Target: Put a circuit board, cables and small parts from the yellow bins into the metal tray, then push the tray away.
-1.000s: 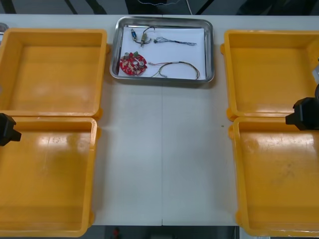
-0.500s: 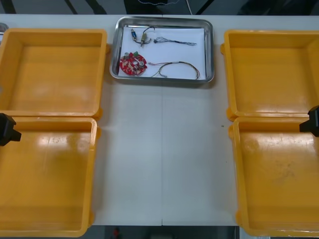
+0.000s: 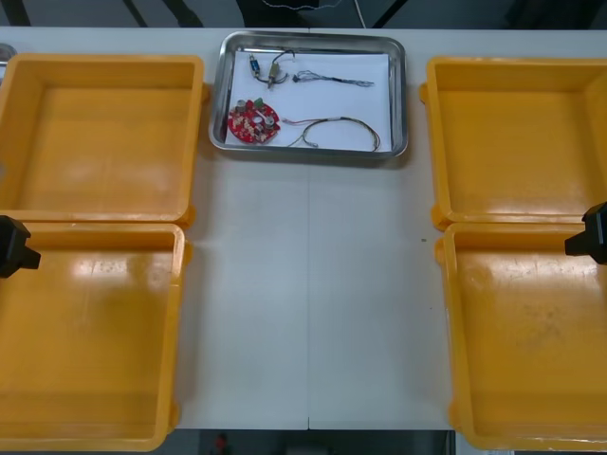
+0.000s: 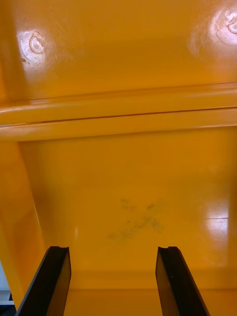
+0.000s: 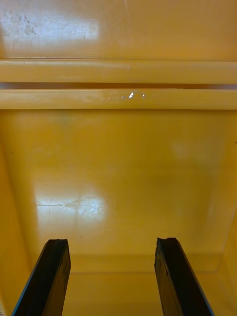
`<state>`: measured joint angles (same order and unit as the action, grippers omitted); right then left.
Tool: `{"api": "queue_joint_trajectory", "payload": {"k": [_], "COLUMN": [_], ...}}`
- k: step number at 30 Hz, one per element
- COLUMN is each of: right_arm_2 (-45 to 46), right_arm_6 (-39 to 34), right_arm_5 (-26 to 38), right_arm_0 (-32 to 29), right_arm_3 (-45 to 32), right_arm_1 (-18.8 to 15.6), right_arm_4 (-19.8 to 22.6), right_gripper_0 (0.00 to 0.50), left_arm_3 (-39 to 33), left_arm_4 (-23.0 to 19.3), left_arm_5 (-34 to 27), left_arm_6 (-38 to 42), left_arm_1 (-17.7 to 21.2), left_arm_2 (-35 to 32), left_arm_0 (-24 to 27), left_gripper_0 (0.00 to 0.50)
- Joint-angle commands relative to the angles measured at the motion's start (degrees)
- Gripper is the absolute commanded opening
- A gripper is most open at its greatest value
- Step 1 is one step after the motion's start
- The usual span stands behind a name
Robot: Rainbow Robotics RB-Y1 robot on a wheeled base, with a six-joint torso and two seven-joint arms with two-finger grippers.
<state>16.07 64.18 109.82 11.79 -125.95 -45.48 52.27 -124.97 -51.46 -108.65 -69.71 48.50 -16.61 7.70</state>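
Front view: a second ago my right end effector [image 3: 595, 234] sat further in toward the metal tray [image 3: 405, 95]. Now it is out at the edge, over the seam between the two yellow bins [image 3: 512, 142] to the right of the tray, and it has barely shifted in the last half second. My left end effector [image 3: 13, 246] is where it was, at the seam between the two bins left of the tray. The tray and its load have not moved.

The tray sits at the far middle of the worktop [image 3: 308, 284], long axis running left to right, white inside with a shiny rim. The round red circuit board [image 3: 253, 121] lies in its near-left corner. A red and yellow cable [image 3: 337, 126] stretches along the tray's long axis toward its right wall. A blue and white cable [image 3: 334, 80] lies the same way by the far wall, with small metal parts [image 3: 261, 66] in the far-left corner.

Right wrist view: the fingers [image 4: 52, 281] stand wide apart, holding nothing, above a bin floor with a faint dark smudge [image 4: 136, 224].

Left wrist view: the fingers [image 5: 49, 281] are likewise spread and empty over a bare bin floor.
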Motion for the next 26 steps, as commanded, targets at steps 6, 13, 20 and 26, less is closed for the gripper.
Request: {"api": "queue_joint_trajectory", "payload": {"k": [6,13,20,26], "right_arm_2": [1.6,1.6,1.6,1.6], "right_arm_6": [-0.99,-0.99,-0.99,-0.99], "right_arm_5": [0.18,0.18,0.18,0.18], "right_arm_0": [-0.9,-0.9,-0.9,-0.9], "right_arm_3": [-0.26,-0.26,-0.26,-0.26], "right_arm_1": [-2.42,-2.42,-2.42,-2.42], "right_arm_4": [0.46,0.46,0.46,0.46], "right_gripper_0": [0.5,0.5,0.5,0.5], "left_arm_3": [-0.8,-0.8,-0.8,-0.8], "left_arm_4": [-0.13,-0.13,-0.13,-0.13], "left_arm_5": [0.54,0.54,0.54,0.54], "left_arm_6": [-5.52,-5.52,-5.52,-5.52], "left_arm_1": [1.68,1.68,1.68,1.68], "left_arm_2": [-0.7,-0.7,-0.7,-0.7], "left_arm_0": [-1.28,-1.28,-1.28,-1.28], "left_gripper_0": [0.5,0.5,0.5,0.5]}}
